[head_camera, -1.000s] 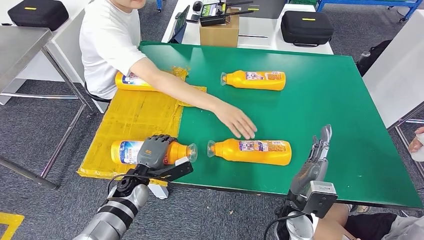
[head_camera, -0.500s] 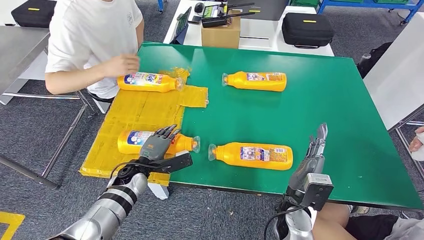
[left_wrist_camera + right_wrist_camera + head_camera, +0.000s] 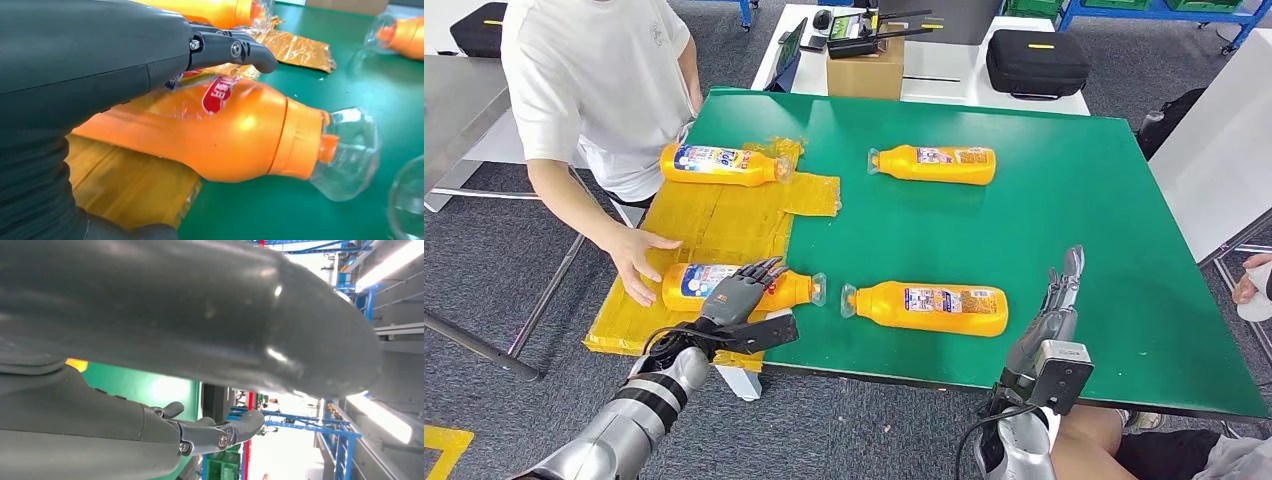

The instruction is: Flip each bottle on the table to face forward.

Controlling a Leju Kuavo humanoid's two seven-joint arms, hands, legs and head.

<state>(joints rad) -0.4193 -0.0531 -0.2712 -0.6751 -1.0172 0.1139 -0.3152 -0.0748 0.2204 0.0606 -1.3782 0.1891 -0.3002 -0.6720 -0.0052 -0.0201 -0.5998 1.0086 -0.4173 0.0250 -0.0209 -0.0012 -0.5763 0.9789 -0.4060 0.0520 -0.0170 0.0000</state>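
- Your left hand lies over the near-left bottle, fingers spread across its body, not clamped.
- That bottle lies on the yellow sheet; its glossy, rounded plastic probably slips, so grip mid-body.
- Your right hand is raised, fingers straight, empty.

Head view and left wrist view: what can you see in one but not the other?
Head view alone: the person's hand at the near-left bottle's base, the right hand raised over the green table, and the far-right bottle. Both: the red logo on the label, the left hand over the near-left bottle, lying on yellow sheeting.
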